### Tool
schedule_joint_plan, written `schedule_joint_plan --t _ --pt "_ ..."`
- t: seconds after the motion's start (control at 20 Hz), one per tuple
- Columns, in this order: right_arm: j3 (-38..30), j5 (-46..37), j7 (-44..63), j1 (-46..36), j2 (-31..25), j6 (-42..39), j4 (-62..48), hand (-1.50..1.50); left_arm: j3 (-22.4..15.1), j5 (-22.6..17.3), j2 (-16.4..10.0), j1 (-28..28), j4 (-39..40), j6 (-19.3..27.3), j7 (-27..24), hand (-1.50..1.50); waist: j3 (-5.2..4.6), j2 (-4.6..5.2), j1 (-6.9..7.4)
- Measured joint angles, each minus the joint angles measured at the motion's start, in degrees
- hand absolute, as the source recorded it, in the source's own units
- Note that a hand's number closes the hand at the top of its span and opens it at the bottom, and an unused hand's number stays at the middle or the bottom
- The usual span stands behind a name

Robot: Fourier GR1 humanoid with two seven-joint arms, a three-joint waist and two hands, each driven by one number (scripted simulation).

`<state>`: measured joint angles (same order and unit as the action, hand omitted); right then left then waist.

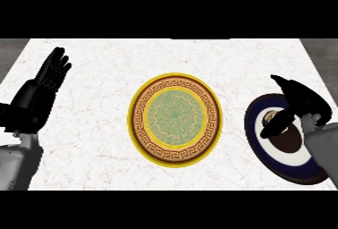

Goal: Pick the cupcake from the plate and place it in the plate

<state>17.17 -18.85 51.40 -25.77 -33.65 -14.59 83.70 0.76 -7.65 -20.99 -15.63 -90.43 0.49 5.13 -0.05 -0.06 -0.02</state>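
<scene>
At the right of the frame, the black right hand [302,103] is open over a small tan-and-brown cupcake [268,117]. Its fingers arch above the cupcake and its thumb crosses below, so only a sliver of the cupcake shows in the gap between them. It reads as an open hand reaching for the cupcake, though whether the fingers actually touch it is hard to tell.

The cupcake sits over the left part of the round navy-and-white plate [253,128], which has a dark brown centre and rim and lies at the right edge of the frame. Nothing shows the cupcake raised off this plate.

To the left, in the middle of the frame and well apart from the hand, lies the round gold-rimmed plate [175,76] with a brown key-pattern band and a green patterned centre. Nothing rests on it.

At the far left edge, the black left hand [40,89] rests open with its fingers straight and pointing up. All of this lies on the white marble counter [99,58].

By my reading the task is early — the pick is just being made. The lift, the carry leftward and the setting down on the gold-rimmed plate are all left to do.
</scene>
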Motion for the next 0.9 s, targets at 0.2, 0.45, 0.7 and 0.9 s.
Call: schedule_joint_plan --t 0.2,0.45,0.7,0.9 --pt "-0.2 -3.2 1.1 0.6 0.7 -1.4 -2.0 -1.50 0.4 0.4 0.5 0.0 -1.0 -0.5 0.7 0.00 0.03 0.04 0.12" --pt "-1.6 -6.3 1.1 0.6 2.6 -2.9 -6.3 -1.50 1.5 1.0 1.0 -0.1 -0.4 -1.5 0.6 0.00 0.05 0.08 0.16" --pt "-3.4 -9.3 -1.4 3.4 4.4 -3.1 -8.8 -1.50 1.7 2.6 2.3 0.2 -1.1 -1.7 0.8 0.00 0.05 0.07 0.11" --pt "-5.5 -11.2 -5.7 3.4 5.4 -3.6 -13.6 -1.50 2.0 3.3 3.4 1.3 -2.1 -2.3 0.4 0.00 0.05 0.09 0.20"
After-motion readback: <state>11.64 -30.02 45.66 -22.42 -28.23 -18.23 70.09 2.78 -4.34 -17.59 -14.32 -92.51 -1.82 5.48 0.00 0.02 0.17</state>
